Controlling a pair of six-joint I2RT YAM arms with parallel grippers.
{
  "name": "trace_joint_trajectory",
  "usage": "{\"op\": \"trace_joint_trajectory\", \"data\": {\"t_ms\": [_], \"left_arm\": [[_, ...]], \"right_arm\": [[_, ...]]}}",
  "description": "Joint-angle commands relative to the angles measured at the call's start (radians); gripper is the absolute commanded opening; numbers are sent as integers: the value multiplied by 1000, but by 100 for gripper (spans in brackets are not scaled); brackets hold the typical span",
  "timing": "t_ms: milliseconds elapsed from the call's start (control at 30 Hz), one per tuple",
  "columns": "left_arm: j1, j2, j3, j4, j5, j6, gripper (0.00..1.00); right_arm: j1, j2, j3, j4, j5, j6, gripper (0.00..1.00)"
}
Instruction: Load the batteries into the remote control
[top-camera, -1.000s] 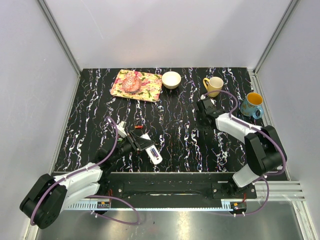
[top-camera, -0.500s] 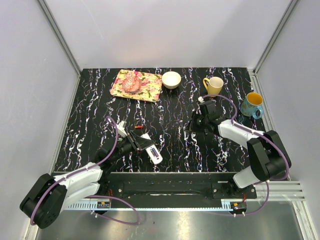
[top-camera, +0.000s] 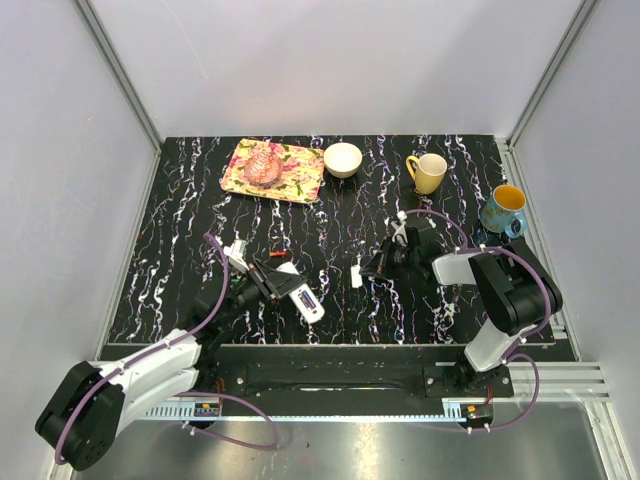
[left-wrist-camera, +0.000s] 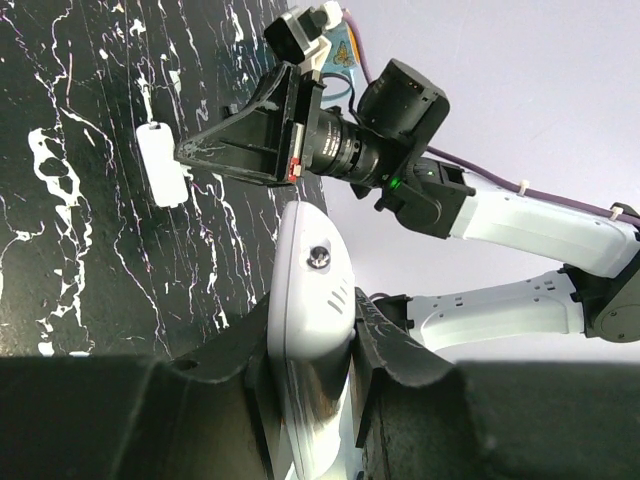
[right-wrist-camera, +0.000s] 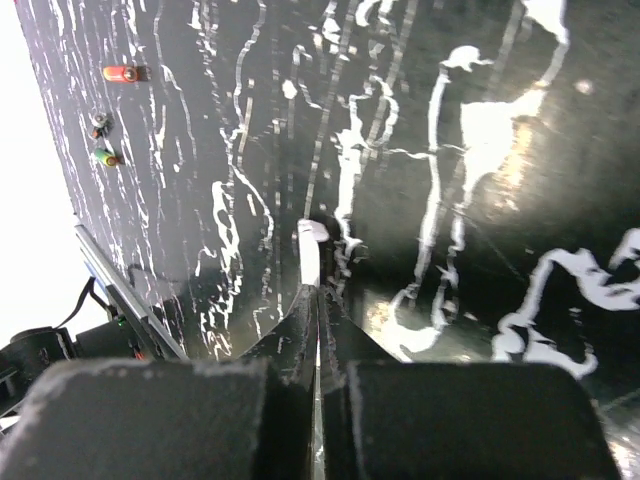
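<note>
One clamped remote control (top-camera: 303, 298) near table's (top-camera: 400, 330) front edge

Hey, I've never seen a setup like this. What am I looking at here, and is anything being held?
Two robot arms stand at the near edge of a black marbled table. One picture looks down from above; the other two come from cameras on the wrists. The left gripper is clamped on a slim white plastic remote control. The right gripper is shut and seems to pinch a small flat white plastic cover. Tiny coloured batteries lie loose. Farther back sit a floral tray, white bowl, yellow mug and blue mug.
</note>
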Motion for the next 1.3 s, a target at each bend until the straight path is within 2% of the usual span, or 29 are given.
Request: {"op": "trace_joint_trajectory", "data": {"t_ms": [0, 167, 200, 267, 367, 467, 567, 600, 667, 700, 733, 767, 833, 1100, 1267], "left_arm": [[-5, -10, 1, 46, -28, -1, 0], [-6, 5, 5, 56, -31, -4, 0], [-5, 8, 7, 57, -29, -4, 0], [-5, 16, 7, 62, -29, -7, 0], [-6, 19, 5, 63, -29, -7, 0], [-6, 18, 2, 68, -29, -9, 0], [-6, 16, 2, 69, -29, -9, 0], [-6, 15, 1, 68, -28, -9, 0], [-8, 10, -1, 66, -28, -9, 0], [-6, 5, -2, 65, -28, -9, 0], [-8, 4, -2, 62, -28, -7, 0], [-8, 4, -2, 59, -29, -7, 0], [-8, 4, -1, 59, -31, -9, 0], [-8, -15, 5, 37, -29, -3, 0], [-9, -12, 10, 28, -29, 0, 0]], "right_arm": [[-31, 19, -38, 108, -44, 12, 0], [-42, 25, -42, 93, -41, 15, 0], [-43, 19, -41, 84, -37, 9, 5], [-45, 2, -36, 49, -15, 0, 28], [-45, -53, -19, -46, 50, -29, 51], [-43, -102, 7, -144, 97, -66, 58], [-39, -145, 9, -215, 133, -98, 55], [-37, -162, 7, -236, 147, -112, 42], [-7, -177, -1, -302, 216, -135, 23], [16, -194, -8, -298, 233, -129, 10], [47, -197, -10, -304, 298, -132, 4], [82, -196, 23, -389, 351, -138, 0], [157, -156, 60, -441, 423, -141, 0], [203, -58, 100, -410, 408, -100, 0], [216, 40, 218, -412, 431, -100, 1]]}}
